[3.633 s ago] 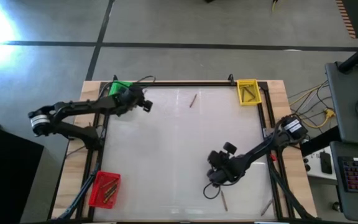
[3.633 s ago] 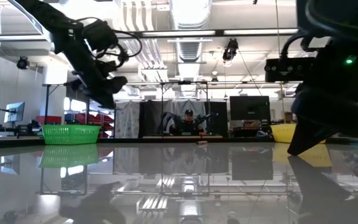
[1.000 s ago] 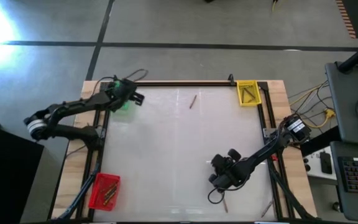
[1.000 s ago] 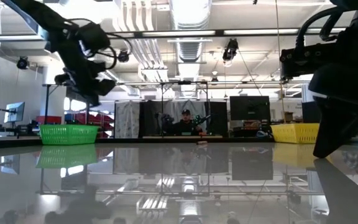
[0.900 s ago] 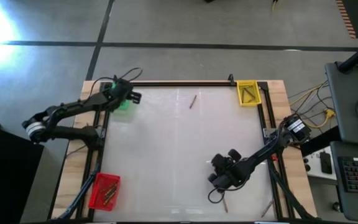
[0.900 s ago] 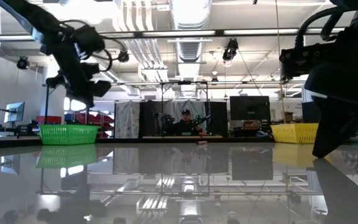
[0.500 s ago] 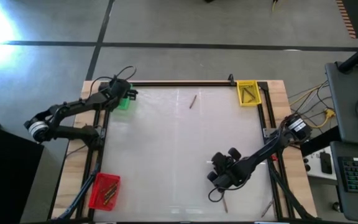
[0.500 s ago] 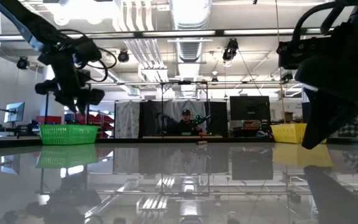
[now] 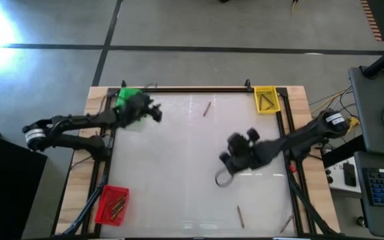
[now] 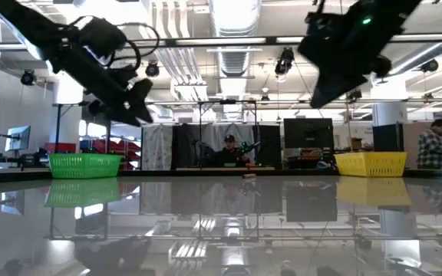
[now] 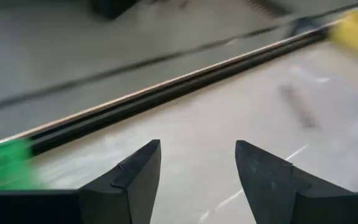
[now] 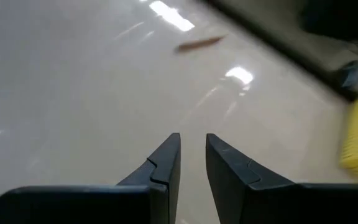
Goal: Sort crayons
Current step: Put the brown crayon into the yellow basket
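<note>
Above the bench's far left corner, the left end effector (image 9: 156,112) hangs just beside the green bin (image 9: 127,98), its fingers (image 11: 129,180) spread apart with nothing between them. A brownish crayon (image 9: 206,107) lies on the bench (image 9: 179,173) a little farther along the far edge, apart from this end effector, between it and the yellow bin (image 9: 265,99) in the far right corner.

Over the middle right of the bench hangs the right end effector (image 9: 224,159), raised clear of the surface, its fingers (image 12: 161,168) nearly together with only a narrow gap and nothing visible in it. That same crayon (image 12: 199,43) lies ahead of it, well apart. Another crayon (image 9: 239,215) lies near the front edge, behind this end effector, and more crayons rest in the red bin (image 9: 113,204) at the front left corner.
</note>
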Action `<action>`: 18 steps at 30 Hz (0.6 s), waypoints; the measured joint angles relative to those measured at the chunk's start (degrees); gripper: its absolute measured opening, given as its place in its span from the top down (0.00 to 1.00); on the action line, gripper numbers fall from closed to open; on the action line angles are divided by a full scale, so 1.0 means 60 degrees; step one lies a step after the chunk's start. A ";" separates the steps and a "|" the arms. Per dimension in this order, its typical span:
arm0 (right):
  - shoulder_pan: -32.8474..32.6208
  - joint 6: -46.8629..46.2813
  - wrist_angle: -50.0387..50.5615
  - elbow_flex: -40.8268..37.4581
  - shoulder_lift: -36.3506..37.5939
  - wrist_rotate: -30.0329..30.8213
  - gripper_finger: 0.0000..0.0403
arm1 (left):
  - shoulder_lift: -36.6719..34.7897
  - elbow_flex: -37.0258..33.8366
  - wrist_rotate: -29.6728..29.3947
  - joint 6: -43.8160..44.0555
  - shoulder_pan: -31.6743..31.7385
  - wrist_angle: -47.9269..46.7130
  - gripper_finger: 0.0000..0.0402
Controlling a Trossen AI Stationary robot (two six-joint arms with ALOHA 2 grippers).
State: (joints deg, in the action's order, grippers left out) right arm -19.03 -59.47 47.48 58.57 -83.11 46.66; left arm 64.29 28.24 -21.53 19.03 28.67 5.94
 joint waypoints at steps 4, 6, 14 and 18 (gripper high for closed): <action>0.1508 0.0562 -0.0374 -0.0004 0.0369 0.0380 0.83 | 0.0151 -0.0976 -0.0789 -0.0293 -0.1801 0.2358 0.52; 0.2333 0.0651 -0.0946 -0.0004 0.0437 0.0073 0.83 | 0.0251 -0.1241 -0.1036 -0.0415 -0.2463 0.3084 0.52; 0.5304 0.2740 -0.3662 0.0177 -0.0580 -0.3634 0.83 | 0.0668 -0.1363 -0.1172 -0.1089 -0.2900 0.2751 0.52; 0.6085 0.2260 -0.4248 0.0441 -0.1600 -0.3677 0.82 | 0.0840 -0.1382 -0.1072 -0.1096 -0.2912 0.2395 0.52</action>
State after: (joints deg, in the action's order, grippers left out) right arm 17.47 -45.91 22.00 61.21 -92.71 24.60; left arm 69.33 19.95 -27.97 12.45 11.20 20.31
